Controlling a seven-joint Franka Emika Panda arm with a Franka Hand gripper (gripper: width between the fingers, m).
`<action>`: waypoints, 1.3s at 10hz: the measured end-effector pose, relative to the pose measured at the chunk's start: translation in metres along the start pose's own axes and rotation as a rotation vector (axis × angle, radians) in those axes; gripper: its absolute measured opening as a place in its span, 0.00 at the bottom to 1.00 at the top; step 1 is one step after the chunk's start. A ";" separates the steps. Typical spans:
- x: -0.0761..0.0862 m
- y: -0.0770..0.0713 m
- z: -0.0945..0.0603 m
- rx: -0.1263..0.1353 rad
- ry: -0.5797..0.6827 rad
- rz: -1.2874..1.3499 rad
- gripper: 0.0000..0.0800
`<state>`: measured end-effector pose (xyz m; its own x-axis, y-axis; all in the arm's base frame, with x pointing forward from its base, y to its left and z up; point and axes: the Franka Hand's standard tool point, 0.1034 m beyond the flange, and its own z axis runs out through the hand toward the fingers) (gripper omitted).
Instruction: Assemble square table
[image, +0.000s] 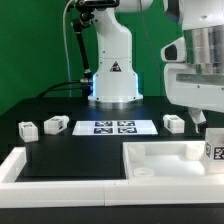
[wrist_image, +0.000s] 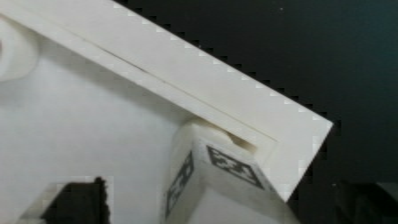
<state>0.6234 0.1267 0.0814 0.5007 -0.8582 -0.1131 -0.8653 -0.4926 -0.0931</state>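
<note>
The square table top (image: 165, 163), white with a raised rim, lies at the front on the exterior view's right. One white tagged leg (image: 213, 150) stands upright in its near right corner. My gripper (image: 203, 122) hangs just above that leg. In the wrist view the leg (wrist_image: 217, 178) rises from the top's corner (wrist_image: 107, 130) beside the rim, between my two dark fingers (wrist_image: 79, 203). The gripper (wrist_image: 214, 208) is open, and bare white top shows between one finger and the leg. Three more legs lie on the black surface (image: 27, 128), (image: 55, 125), (image: 173, 122).
The marker board (image: 113, 127) lies flat in the middle in front of the robot base (image: 112, 80). Long white bars (image: 22, 168) edge the black surface at the front left. A round socket (image: 143, 172) sits in the top's near left corner.
</note>
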 end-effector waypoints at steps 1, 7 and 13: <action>0.000 0.000 0.000 0.000 0.000 -0.091 0.81; 0.003 -0.007 0.013 -0.071 0.026 -0.861 0.81; 0.007 -0.003 0.015 -0.073 0.030 -0.556 0.37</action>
<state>0.6296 0.1238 0.0660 0.8819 -0.4700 -0.0379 -0.4715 -0.8797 -0.0618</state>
